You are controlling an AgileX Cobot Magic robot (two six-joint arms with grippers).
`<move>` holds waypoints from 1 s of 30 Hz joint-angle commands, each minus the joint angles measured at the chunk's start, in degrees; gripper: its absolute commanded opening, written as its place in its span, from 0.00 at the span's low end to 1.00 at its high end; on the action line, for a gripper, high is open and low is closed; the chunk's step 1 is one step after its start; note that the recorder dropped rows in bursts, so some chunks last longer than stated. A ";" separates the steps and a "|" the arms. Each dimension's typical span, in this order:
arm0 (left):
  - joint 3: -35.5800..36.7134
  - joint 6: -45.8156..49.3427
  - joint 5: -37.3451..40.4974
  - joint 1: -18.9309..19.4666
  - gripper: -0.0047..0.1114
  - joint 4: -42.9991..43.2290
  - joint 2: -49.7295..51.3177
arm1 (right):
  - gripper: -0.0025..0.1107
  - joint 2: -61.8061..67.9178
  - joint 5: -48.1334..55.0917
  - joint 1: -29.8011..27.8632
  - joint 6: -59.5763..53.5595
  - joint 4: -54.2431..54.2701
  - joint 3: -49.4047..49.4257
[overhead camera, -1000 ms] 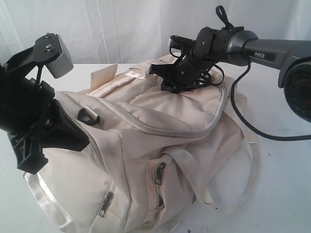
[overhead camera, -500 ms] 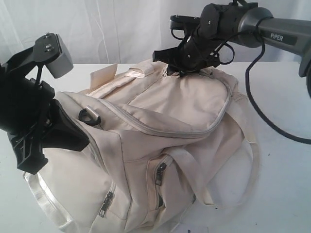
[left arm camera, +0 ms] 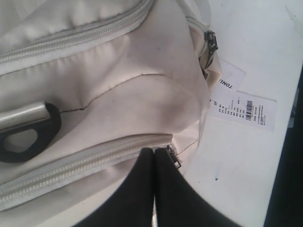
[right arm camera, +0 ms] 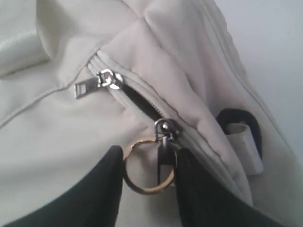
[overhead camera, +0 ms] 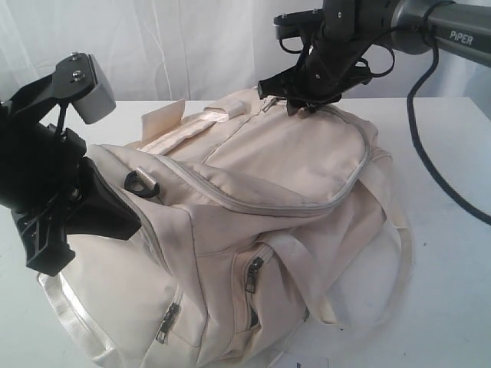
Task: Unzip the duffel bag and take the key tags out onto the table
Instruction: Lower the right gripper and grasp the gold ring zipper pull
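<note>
The cream duffel bag (overhead camera: 253, 176) lies on the white table (overhead camera: 445, 268), with its long curved top zipper (overhead camera: 268, 205) closed. At the bag's far end my right gripper (overhead camera: 290, 98) hangs over a short zipper. In the right wrist view its fingers (right arm camera: 109, 189) stand on either side of a gold ring (right arm camera: 147, 166) on one slider, touching both edges of the ring. A short dark gap shows between that slider and a second silver pull (right arm camera: 94, 84). My left gripper (left arm camera: 154, 152) is shut, its tips above the bag's left end beside a small zipper pull (left arm camera: 174, 157). The key tags are hidden.
A black D-ring (overhead camera: 140, 184) sits on the bag near my left arm, and another (right arm camera: 241, 124) near the right gripper. Two side-pocket zipper pulls (overhead camera: 252, 272) face the front. Paper labels (left arm camera: 241, 111) lie on the table beside the bag. A white curtain hangs behind.
My right gripper has risen and moved right and back from the bag's top to its far end, and the fabric there has lifted. The left arm has not moved.
</note>
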 commanded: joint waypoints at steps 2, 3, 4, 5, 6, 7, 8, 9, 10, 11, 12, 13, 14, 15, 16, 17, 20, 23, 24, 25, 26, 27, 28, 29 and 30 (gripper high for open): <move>-0.30 0.09 1.27 -0.55 0.04 -1.20 -0.25 | 0.02 -1.67 4.68 -0.36 -2.36 -5.39 0.03; -0.30 0.09 1.27 -0.55 0.04 -1.20 -0.25 | 0.02 -1.81 5.25 -0.36 -2.36 -6.17 0.03; -0.30 0.09 1.27 -0.55 0.04 -1.20 -0.25 | 0.02 -2.07 5.53 -0.36 -2.36 -6.86 0.03; -0.30 0.09 1.31 -0.55 0.04 -1.20 -0.25 | 0.02 -2.20 6.17 -0.36 -2.51 -7.53 0.03; -0.30 0.09 1.31 -0.55 0.04 -1.20 -0.25 | 0.02 -2.51 6.61 -0.36 -2.51 -8.30 0.03; -0.30 0.09 1.31 -0.55 0.04 -1.20 -0.25 | 0.02 -2.77 7.16 -0.36 -2.64 -9.34 0.03; -0.30 0.09 1.31 -0.55 0.04 -1.20 -0.25 | 0.02 -3.03 8.01 -0.36 -2.74 -10.32 0.03; -0.30 0.09 1.30 -0.55 0.04 -1.31 -0.25 | 0.02 -3.26 8.81 -0.36 -2.74 -11.13 0.03; -0.30 0.09 1.30 -0.55 0.04 -1.31 -0.25 | 0.02 -3.46 9.41 -0.36 -2.88 -11.80 0.03; -0.30 0.09 1.30 -0.55 0.04 -1.31 -0.25 | 0.02 -3.69 9.95 -0.36 -3.43 -12.27 0.03; -0.30 0.09 1.30 -0.55 0.04 -1.31 -0.25 | 0.02 -3.84 10.40 -0.36 -4.16 -12.43 0.03; -0.30 0.09 1.30 -0.55 0.04 -1.31 -0.25 | 0.02 -3.84 10.95 -0.36 -5.12 -12.43 0.03; -0.30 0.09 1.42 -0.55 0.04 -1.29 -0.25 | 0.02 -3.95 11.45 -0.36 -5.99 -12.43 0.03; -0.30 0.09 1.42 -0.55 0.04 -1.29 -0.25 | 0.02 -3.95 12.19 -0.36 -6.83 -12.43 0.03; -0.30 0.09 1.42 -0.55 0.04 -1.29 -0.25 | 0.02 -3.95 13.05 -0.36 -7.88 -12.43 0.03; -0.30 0.09 1.42 -0.55 0.04 -1.29 -0.25 | 0.02 -3.95 13.64 -0.36 -8.71 -12.53 0.03; -0.30 0.09 1.42 -0.55 0.04 -1.29 -0.25 | 0.02 -3.95 15.63 -0.36 -10.44 -13.41 0.03; -0.30 0.09 1.42 -0.55 0.04 -1.29 -0.25 | 0.02 -3.95 16.47 -0.36 -10.44 -15.06 0.03; -0.30 0.09 1.42 -0.55 0.04 -1.45 -0.25 | 0.02 -3.95 16.47 -0.36 -10.18 -15.52 0.03; -0.30 0.09 1.42 -0.55 0.04 -1.58 -0.25 | 0.02 -3.95 16.47 -0.36 -10.18 -15.63 0.03; -0.30 0.09 1.42 -0.55 0.04 -1.58 -0.25 | 0.02 -3.95 16.22 -0.36 -9.90 -15.62 0.03; -0.30 0.09 1.42 -0.55 0.04 -1.58 -0.25 | 0.02 -3.95 15.45 -0.36 -9.38 -15.26 0.03; -0.30 0.09 1.42 -0.55 0.04 -1.58 -0.25 | 0.02 -3.95 14.79 -0.36 -8.29 -14.76 0.03; -0.30 0.09 1.42 -0.55 0.04 -1.58 -0.25 | 0.02 -3.95 13.76 -0.36 -6.83 -13.70 0.03; -0.30 0.09 1.42 -0.55 0.04 -1.58 -0.25 | 0.02 -3.95 12.58 -0.36 -4.53 -12.41 0.03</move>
